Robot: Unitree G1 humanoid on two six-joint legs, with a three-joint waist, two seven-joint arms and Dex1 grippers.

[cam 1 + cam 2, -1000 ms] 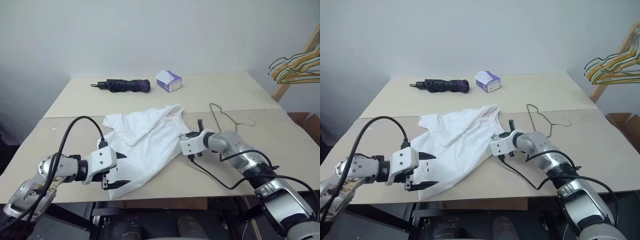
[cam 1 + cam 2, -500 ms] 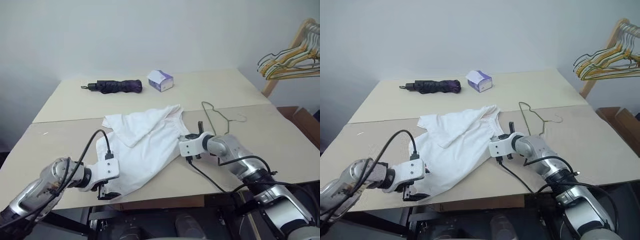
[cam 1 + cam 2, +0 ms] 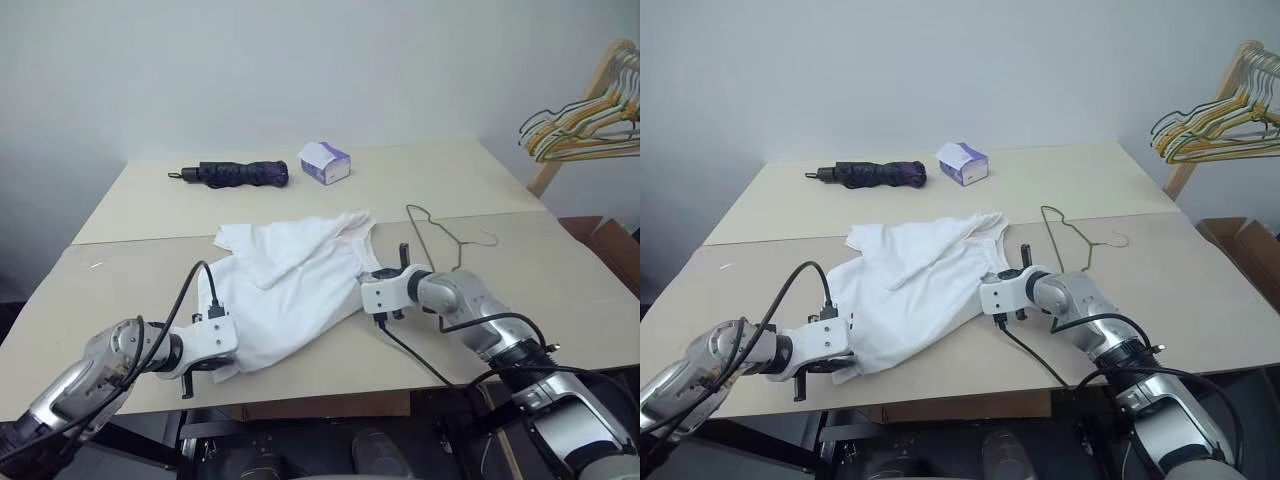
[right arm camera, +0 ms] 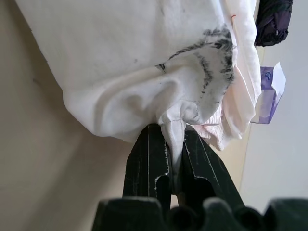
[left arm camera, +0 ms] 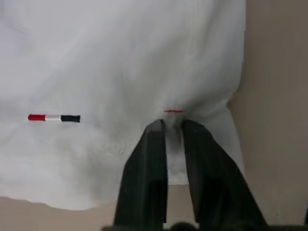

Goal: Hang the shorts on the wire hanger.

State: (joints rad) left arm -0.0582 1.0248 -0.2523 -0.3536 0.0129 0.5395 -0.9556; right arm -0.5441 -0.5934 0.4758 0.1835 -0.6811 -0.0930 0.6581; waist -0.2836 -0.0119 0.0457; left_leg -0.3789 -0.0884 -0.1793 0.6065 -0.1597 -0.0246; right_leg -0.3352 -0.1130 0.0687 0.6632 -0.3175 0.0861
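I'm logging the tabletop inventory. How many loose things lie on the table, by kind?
Shorts: 1
Wire hanger: 1
Folded umbrella: 1
Tissue box: 1
Total: 4

Both end effectors (image 5: 171, 126) (image 4: 175, 137) seem clamped shut, arms low.
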